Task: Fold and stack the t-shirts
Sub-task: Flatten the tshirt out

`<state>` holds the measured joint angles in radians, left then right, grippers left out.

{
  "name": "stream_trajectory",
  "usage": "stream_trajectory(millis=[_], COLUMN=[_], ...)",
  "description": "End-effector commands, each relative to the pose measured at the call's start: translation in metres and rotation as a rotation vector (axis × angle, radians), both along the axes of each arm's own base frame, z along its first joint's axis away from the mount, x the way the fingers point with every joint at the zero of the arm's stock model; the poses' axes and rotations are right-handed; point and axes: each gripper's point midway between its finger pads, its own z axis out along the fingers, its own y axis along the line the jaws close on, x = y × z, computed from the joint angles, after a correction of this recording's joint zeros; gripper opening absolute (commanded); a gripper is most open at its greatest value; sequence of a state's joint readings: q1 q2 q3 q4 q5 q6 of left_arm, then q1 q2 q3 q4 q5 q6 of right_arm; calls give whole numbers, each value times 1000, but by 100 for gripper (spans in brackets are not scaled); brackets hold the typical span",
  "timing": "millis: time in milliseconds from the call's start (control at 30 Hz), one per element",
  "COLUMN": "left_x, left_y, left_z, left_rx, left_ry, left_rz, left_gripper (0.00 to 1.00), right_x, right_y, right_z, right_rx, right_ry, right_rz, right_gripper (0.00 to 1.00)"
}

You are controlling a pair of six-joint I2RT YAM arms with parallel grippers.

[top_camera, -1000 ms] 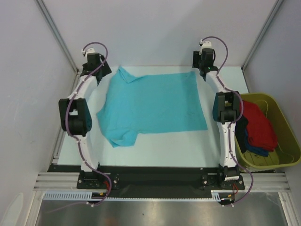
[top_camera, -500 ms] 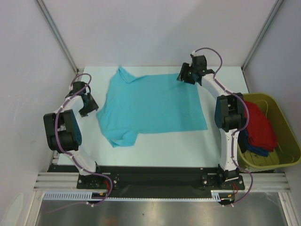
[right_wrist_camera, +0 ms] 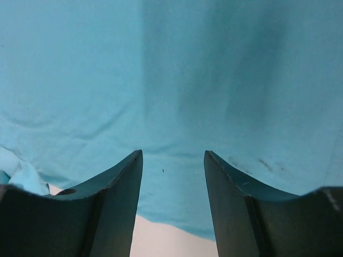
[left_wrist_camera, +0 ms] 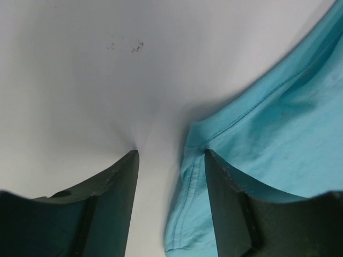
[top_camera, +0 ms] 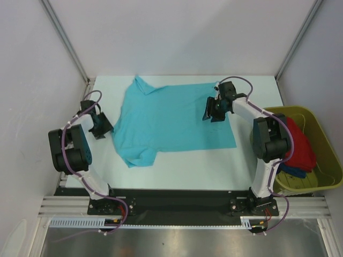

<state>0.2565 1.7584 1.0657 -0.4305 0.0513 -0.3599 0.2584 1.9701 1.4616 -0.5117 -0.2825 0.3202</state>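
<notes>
A turquoise t-shirt [top_camera: 171,120] lies spread flat on the white table, collar at the far left. My left gripper [top_camera: 104,128] sits low at the shirt's left sleeve, open. In the left wrist view the sleeve hem [left_wrist_camera: 195,176] lies between the fingers, close to the right fingertip [left_wrist_camera: 214,160], unclamped. My right gripper [top_camera: 210,113] hovers open over the right part of the shirt, near its hem. The right wrist view shows plain turquoise cloth [right_wrist_camera: 161,64] under the gripper [right_wrist_camera: 173,153] and the hem edge just behind. Red [top_camera: 297,142] and dark blue [top_camera: 286,171] t-shirts lie in the tub.
An olive-green plastic tub [top_camera: 327,144] stands at the table's right edge, beside the right arm's elbow. White walls and metal posts enclose the table on three sides. Bare white tabletop [left_wrist_camera: 80,80] lies left of the sleeve.
The left arm came back from the far left corner down to the sleeve. The right arm swung from the far right corner onto the shirt. Both pairs of jaws narrowed somewhat.
</notes>
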Motion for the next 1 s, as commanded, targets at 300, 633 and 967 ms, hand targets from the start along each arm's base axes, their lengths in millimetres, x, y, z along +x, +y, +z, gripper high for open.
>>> stream_trajectory(millis=[300,633,967], left_x=[28,18,-4], left_y=[-23,7,47], left_z=[-2,0,76], left_rx=[-172,-61,158], left_ry=[-114,-74,-156], left_rz=[26,105,222], left_gripper=[52,0,76], right_x=[-20,-36,-60], right_y=[-17,-49,-54], right_z=[3,-23,-9], right_rx=[-63,-142,-209], right_ry=[8,102,102], right_rz=[15,-36,-40], right_gripper=[54,44,53])
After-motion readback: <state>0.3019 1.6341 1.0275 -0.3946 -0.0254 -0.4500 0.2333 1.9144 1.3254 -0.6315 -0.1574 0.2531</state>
